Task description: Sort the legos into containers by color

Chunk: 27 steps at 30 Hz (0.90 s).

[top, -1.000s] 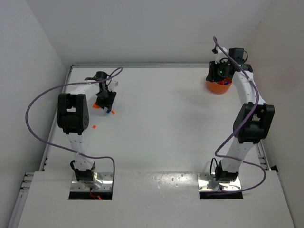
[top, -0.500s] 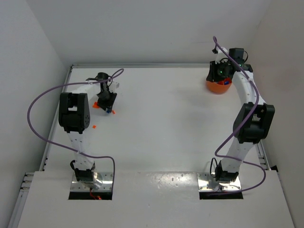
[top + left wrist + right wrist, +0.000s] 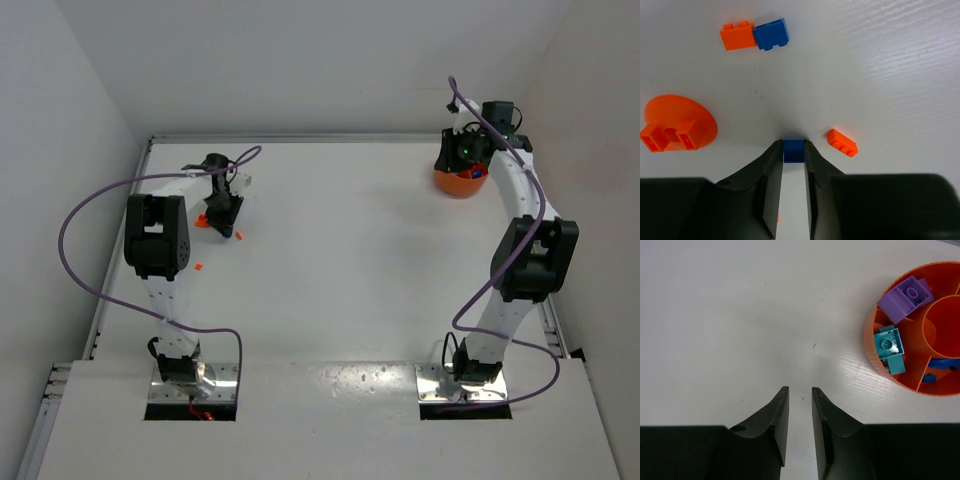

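Blue brick (image 3: 794, 150) looks to rest on the tabletop (image 3: 900, 75), squarely between the fingertips of the left gripper (image 3: 793, 156). Both pads seem pressed to its sides, so I read that gripper as clamped on it, lift not yet made. The hold is across the narrow width, likely the only span so small a piece offers.

Around that gripper, wrist view:
- near its right fingertip, apart: lone orange brick (image 3: 842, 142)
- well ahead of the fingertips: paired orange brick (image 3: 737, 35) and second blue brick (image 3: 771, 34), touching side to side
- off to its left: flat orange disc (image 3: 695, 117) with an upturned orange brick (image 3: 667, 137) on its edge

Right gripper (image 3: 800, 389) hovers over bare tabletop, fingers a narrow gap apart, nothing between them. Orange bowl (image 3: 871, 347) sits just ahead and to its right. My guess is that the arm is parked there, waiting beside the drop-off.

Counts, by the left gripper: blue bricks 2, orange bricks 3, disc 1.

Counts, in the bowl's outer compartments: purple brick (image 3: 905, 297) 1, teal bricks (image 3: 888, 344) 2, blue piece (image 3: 942, 363) at least 1. The rest is cut off.

Bowls in view: 1. No second bowl seen. Judging by the loose bricks, sorting is far from done.
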### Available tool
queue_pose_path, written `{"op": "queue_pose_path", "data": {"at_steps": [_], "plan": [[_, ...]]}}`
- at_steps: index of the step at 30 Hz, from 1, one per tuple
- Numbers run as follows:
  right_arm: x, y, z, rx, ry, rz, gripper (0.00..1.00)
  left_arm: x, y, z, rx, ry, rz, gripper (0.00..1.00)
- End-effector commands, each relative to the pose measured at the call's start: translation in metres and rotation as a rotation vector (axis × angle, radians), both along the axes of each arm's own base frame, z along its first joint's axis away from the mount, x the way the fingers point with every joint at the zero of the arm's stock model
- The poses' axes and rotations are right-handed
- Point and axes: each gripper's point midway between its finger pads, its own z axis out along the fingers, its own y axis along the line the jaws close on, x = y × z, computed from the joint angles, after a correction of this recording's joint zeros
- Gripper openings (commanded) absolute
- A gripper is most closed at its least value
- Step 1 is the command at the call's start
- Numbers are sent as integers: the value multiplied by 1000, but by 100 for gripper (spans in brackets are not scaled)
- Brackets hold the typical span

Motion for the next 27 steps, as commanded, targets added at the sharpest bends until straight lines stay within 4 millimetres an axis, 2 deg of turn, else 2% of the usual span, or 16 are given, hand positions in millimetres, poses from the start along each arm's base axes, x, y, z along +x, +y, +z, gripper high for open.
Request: {"op": "queue_pose_path", "data": {"at_steps": [1, 6, 9, 12, 14, 15, 16, 17, 18, 20, 21, 22, 23, 24, 25, 27], "plan": [[7, 0, 15, -10, -58, 2, 25, -8, -5, -13, -12, 39, -16, 26], [2, 10, 14, 31, -54, 42, 24, -6, -27, 8, -132, -5, -68, 15], [-3, 31, 18, 76, -56, 106, 24, -5, -44, 25, -228, -38, -98, 10], [-9, 49, 21, 108, -58, 161, 24, 2, -57, 50, -322, -86, -113, 4], [-11, 61, 23, 137, -60, 200, 24, 10, -65, 78, -395, -147, -127, 2], [-11, 69, 28, 143, -73, 230, 24, 10, -81, 94, -491, -161, -153, 1], [-11, 72, 33, 157, -84, 246, 24, 11, -83, 107, -543, -184, -164, 1], [-15, 85, 36, 191, -85, 292, 24, 14, -86, 129, -607, -220, -160, 1], [-16, 96, 38, 214, -86, 328, 27, 6, -105, 143, -741, -201, -194, 1], [-17, 121, 49, 285, -138, 418, 30, 13, -111, 176, -869, -223, -175, 0], [-28, 130, 52, 307, -163, 446, 33, 8, -125, 188, -1000, -183, -204, 0], [-33, 141, 57, 333, -205, 485, 33, 10, -127, 195, -1068, -165, -197, 0], [-28, 156, 77, 337, -332, 530, 34, 9, -132, 202, -1132, -151, -198, 0], [-39, 165, 63, 354, -333, 550, 35, 8, -135, 206, -1192, -99, -136, 0], [-46, 175, 72, 357, -387, 595, 36, 12, -138, 216, -1225, -136, -172, 0], [-56, 202, 74, 374, -428, 680, 36, 3, -142, 218, -1308, -43, -122, 0]]}}
